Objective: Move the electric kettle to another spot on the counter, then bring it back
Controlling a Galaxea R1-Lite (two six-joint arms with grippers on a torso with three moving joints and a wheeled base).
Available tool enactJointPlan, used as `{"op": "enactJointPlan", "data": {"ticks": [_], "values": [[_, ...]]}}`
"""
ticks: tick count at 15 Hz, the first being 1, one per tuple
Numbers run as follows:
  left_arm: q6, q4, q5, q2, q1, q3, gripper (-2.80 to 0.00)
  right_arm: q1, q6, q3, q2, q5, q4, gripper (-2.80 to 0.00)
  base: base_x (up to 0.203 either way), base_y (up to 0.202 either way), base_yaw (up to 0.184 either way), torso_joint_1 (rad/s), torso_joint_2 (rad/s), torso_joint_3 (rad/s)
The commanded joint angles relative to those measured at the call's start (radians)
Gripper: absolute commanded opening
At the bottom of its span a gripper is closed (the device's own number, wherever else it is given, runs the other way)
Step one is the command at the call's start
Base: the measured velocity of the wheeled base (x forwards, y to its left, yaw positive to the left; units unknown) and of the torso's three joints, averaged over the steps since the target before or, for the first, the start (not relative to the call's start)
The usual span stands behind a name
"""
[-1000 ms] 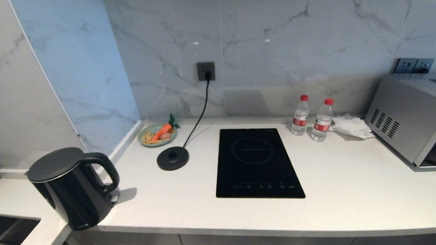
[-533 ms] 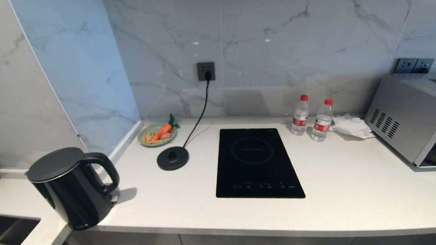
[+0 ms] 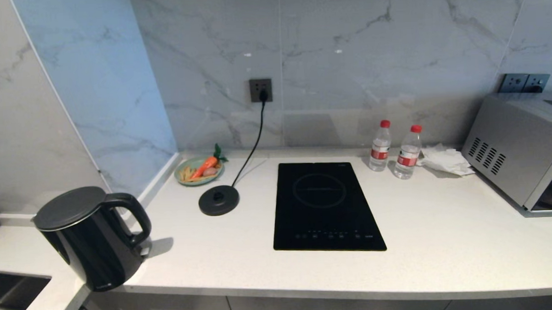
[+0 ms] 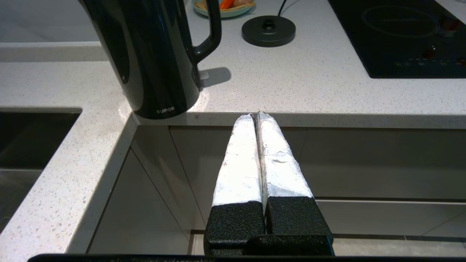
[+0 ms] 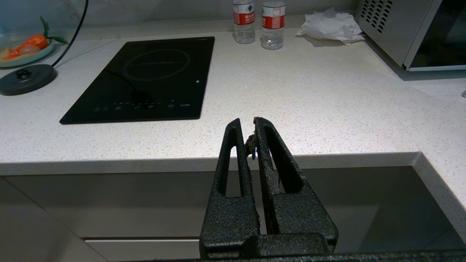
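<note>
Electric kettle (image 3: 88, 237): glossy black tapered jug, flat matte round lid, loop handle, small white logo near base; upright at the inner corner of the counter's front edge, off its base, touched by neither gripper.
Counter (image 3: 444, 241): white, faintly speckled stone, L-shaped, straight front edge.
Induction hob (image 3: 326, 206): flat black glass rectangle, inset mid-counter, ring marking and a row of touch symbols.
Base disc (image 3: 219, 200): flat round matte black, central stud, black cord (image 3: 252, 144) up to a dark wall socket (image 3: 260, 90); well apart from kettle, between plate and hob.
Plate (image 3: 187, 180): shallow pale green, holding an orange carrot shape, at the back corner.
Two water bottles (image 3: 380, 146): clear plastic, red caps and labels, side by side at the wall.
Crumpled white paper (image 3: 443, 159) just beside them.
Microwave (image 3: 519, 149): grey metal box, vent slots, far right.
Left gripper (image 4: 257, 115): foil-wrapped fingers pressed together, empty, above and just before the counter edge near kettle.
Right gripper (image 5: 247, 125): rough black slotted fingers closed, empty, before the counter edge.
</note>
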State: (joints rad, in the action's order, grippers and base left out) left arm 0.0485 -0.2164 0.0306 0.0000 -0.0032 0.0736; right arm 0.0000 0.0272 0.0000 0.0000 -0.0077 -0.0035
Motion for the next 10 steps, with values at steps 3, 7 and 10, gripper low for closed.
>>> {"op": "enactJointPlan", "data": {"ticks": [3,7,10], "values": [[-0.011,-0.001,-0.007,0.002,0.002,0.0,-2.8,0.0,0.0,0.0,0.0,0.0,-0.001,-2.8,0.0,0.0,0.0,0.0,0.0,0.0],[-0.039,0.099,-0.038,0.0,0.002,-0.029,-2.8,0.0,0.0,0.0,0.0,0.0,0.0,-2.8,0.0,0.0,0.0,0.0,0.0,0.0],[-0.003,0.221,-0.027,0.0,0.002,-0.08,-2.8,0.0,0.0,0.0,0.0,0.0,0.0,-2.8,0.0,0.0,0.0,0.0,0.0,0.0]]}}
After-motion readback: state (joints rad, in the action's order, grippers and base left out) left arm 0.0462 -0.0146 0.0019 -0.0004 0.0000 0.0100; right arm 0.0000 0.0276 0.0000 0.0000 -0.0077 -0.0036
